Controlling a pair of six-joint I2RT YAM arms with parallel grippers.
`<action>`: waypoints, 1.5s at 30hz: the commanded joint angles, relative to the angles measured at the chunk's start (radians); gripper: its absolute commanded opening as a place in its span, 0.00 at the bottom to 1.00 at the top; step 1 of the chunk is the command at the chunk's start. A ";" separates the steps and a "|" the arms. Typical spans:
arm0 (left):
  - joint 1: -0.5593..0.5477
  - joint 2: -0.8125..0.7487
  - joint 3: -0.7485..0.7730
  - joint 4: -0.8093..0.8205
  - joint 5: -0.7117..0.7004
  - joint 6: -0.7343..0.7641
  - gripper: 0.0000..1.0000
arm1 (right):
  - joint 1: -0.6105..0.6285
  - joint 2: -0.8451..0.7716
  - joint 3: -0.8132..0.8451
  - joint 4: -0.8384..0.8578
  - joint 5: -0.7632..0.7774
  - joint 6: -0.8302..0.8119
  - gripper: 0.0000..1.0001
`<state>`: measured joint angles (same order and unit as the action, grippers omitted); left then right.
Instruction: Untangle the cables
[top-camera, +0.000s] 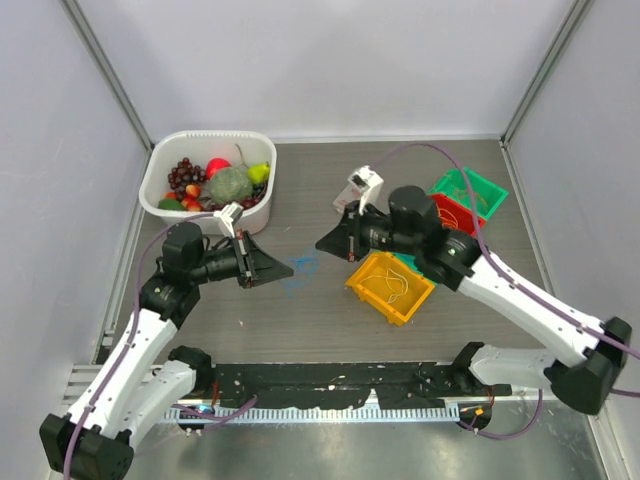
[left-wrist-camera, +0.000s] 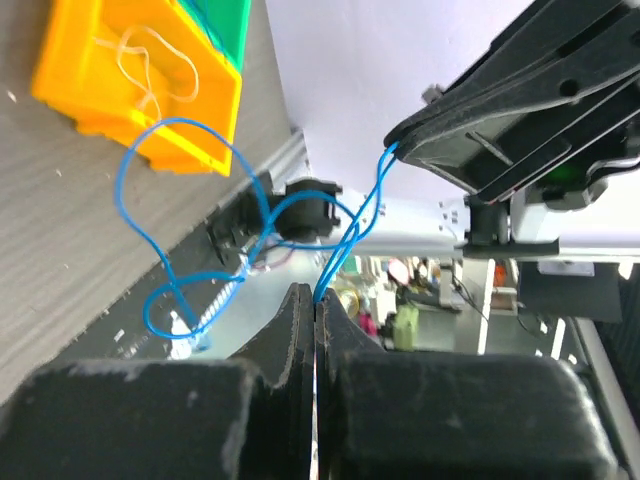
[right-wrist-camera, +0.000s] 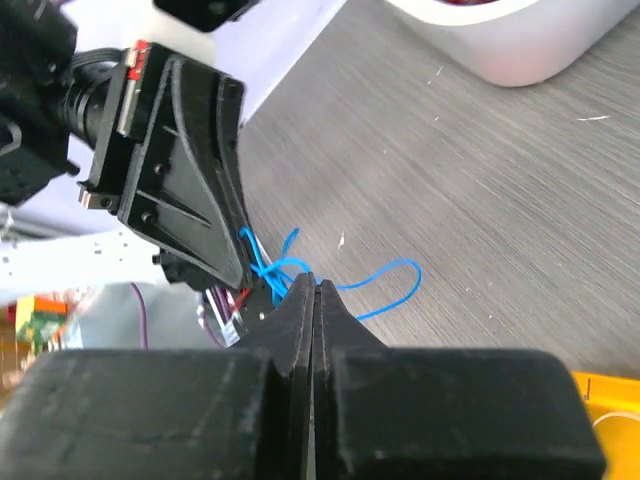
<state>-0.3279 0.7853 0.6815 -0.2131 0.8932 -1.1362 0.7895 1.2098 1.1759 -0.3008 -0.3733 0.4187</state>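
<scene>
One blue cable (left-wrist-camera: 185, 122) runs looped between the left tool (left-wrist-camera: 313, 300) and right tool (right-wrist-camera: 313, 285), both clenched on it.

Blue cable (left-wrist-camera: 178, 121), ylw bin (top-camera: 370, 298), grn bin (top-camera: 492, 197), red bin (top-camera: 448, 208).

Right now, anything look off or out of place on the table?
The blue cable is twisted into several crossing loops mid-table, and both the left gripper and the right gripper are shut on it. The yellow bin sits askew to the table edge, with a white cable coiled inside.
</scene>
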 joint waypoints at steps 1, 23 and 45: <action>0.023 -0.083 0.068 -0.217 -0.175 0.166 0.00 | -0.026 -0.157 -0.126 0.272 0.339 0.291 0.01; 0.023 -0.080 0.138 -0.180 -0.195 0.171 0.00 | 0.036 0.131 0.220 -0.035 0.020 -0.046 0.40; 0.024 -0.083 0.125 -0.183 -0.189 0.174 0.00 | 0.139 0.263 0.291 -0.043 0.274 0.000 0.39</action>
<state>-0.3073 0.7128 0.7940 -0.4381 0.6746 -0.9630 0.9192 1.4677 1.3998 -0.3836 -0.1482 0.4133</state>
